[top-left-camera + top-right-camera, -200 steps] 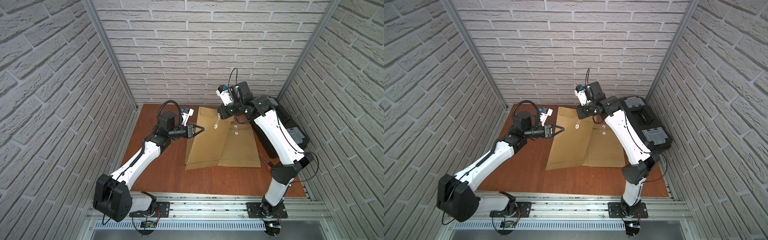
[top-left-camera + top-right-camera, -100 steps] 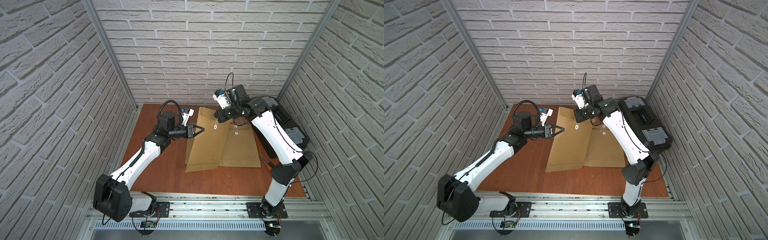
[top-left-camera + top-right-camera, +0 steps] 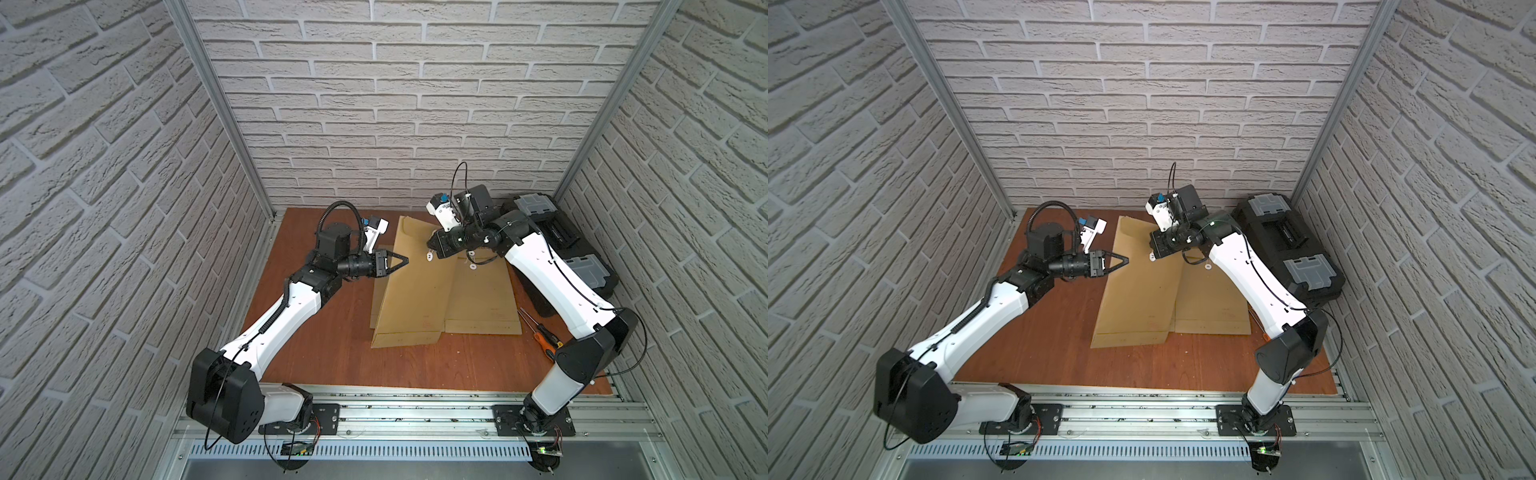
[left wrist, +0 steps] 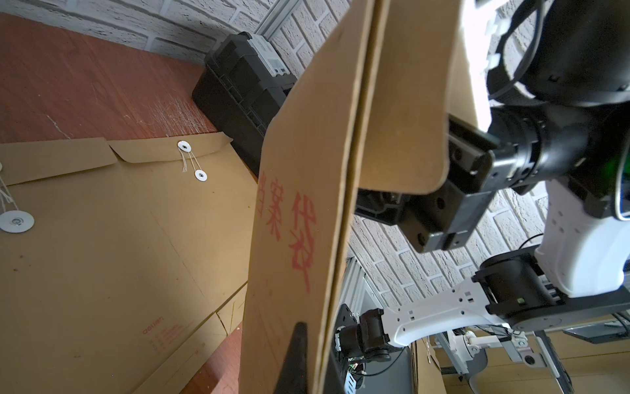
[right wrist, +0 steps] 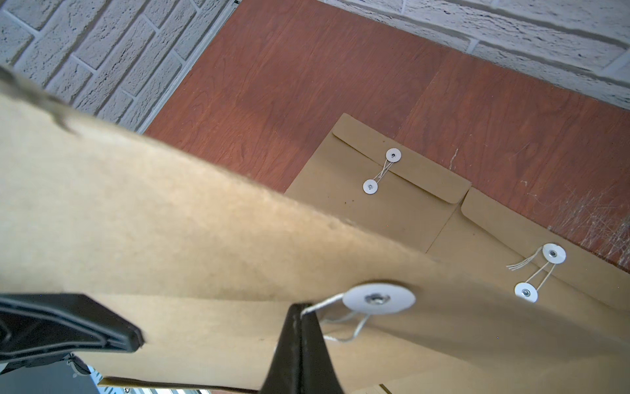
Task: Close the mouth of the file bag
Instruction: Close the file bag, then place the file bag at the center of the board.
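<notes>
The left hand (image 3: 402, 261) was clamped tight on the raised edge of the bag (image 3: 415, 291), while the right hand (image 5: 301, 308), fully closed, pinched the string (image 5: 324, 303) beside the white disc (image 5: 378, 298).

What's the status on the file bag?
Left gripper shut on edge of file bag, bag raised. Right gripper shut on its string by the white disc. Two tied bags lie flat below.
</notes>
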Available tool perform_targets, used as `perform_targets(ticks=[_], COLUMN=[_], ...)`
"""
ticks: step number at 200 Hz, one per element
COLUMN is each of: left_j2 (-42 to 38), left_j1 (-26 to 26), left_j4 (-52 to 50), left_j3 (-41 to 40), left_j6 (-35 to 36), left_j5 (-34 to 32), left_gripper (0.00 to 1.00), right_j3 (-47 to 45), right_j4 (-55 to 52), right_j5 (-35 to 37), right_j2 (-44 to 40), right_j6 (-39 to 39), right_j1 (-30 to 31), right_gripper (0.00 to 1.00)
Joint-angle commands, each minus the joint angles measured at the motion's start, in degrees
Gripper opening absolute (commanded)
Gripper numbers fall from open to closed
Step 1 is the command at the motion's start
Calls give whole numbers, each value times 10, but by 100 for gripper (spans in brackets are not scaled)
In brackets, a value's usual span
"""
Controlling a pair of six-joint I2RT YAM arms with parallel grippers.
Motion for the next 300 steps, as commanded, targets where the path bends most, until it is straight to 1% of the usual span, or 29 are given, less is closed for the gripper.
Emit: perform_targets(ticks=[1, 16, 30, 67, 85, 98, 111, 122, 139, 148, 159, 169, 183, 203, 210, 225, 238, 252, 272, 300], left_j2=[-18, -23, -27, -32, -34, -33, -33, -33, -32, -33, -32, -30, -28, -24, -22, -18, -14, -10, -5, -2], left_j1=[12, 21, 28, 41, 45, 45, 45, 45, 44, 44, 45, 46, 48, 54, 56, 63, 70, 78, 91, 120], left_j4=[53, 63, 70, 104, 116, 127, 134, 138, 148, 157, 175, 193, 215, 241, 248, 257, 261, 263, 269, 255], left_j3=[7, 0, -3, -7, 0, 9, 19, 26, 33, 33, 32, 31, 31, 32, 32, 32, 29, 25, 16, 1], left_j6=[-5, -12, -16, -38, -48, -59, -68, -73, -81, -85, -93, -106, -118, -136, -141, -147, -147, -148, -150, -145], left_j5=[-8, -8, -11, -5, -2, 4, 13, 23, 41, 49, 58, 63, 68, 73, 73, 75, 75, 74, 75, 69], left_gripper=[0, 0, 0, 0, 0, 0, 0, 0, 0, 0, 0, 0, 0, 0, 0, 0, 0, 0, 0, 0], right_j3=[-24, -41, -65, -138, -233, -294, -337, -361, -398, -413, -425, -434, -451, -486, -492, -498, -507, -514, -523, -524], right_j4=[9, 9, 17, 54, 158, 249, 308, 356, 454, 508, 546, 588, 677, 825, 855, 880, 919, 962, 1013, 1013], right_j5=[-34, -47, -60, -80, -126, -163, -190, -236, -317, -364, -381, -413, -457, -490, -495, -500, -506, -512, -516, -510], right_j2=[-31, -43, -60, -108, -152, -176, -187, -188, -179, -168, -152, -135, -112, -94, -90, -84, -79, -70, -61, -68], right_j6=[-2, -5, -5, 15, 51, 77, 96, 115, 177, 211, 232, 252, 314, 404, 422, 439, 463, 493, 527, 528], right_j1=[-3, -10, -18, -56, -88, -107, -130, -153, -185, -196, -204, -210, -212, -212, -212, -212, -212, -212, -211, -205], right_gripper=[4, 14, 21, 26, 33, 45, 57, 66, 79, 83, 83, 83, 82, 74, 68, 53, 44, 31, 19, 4])
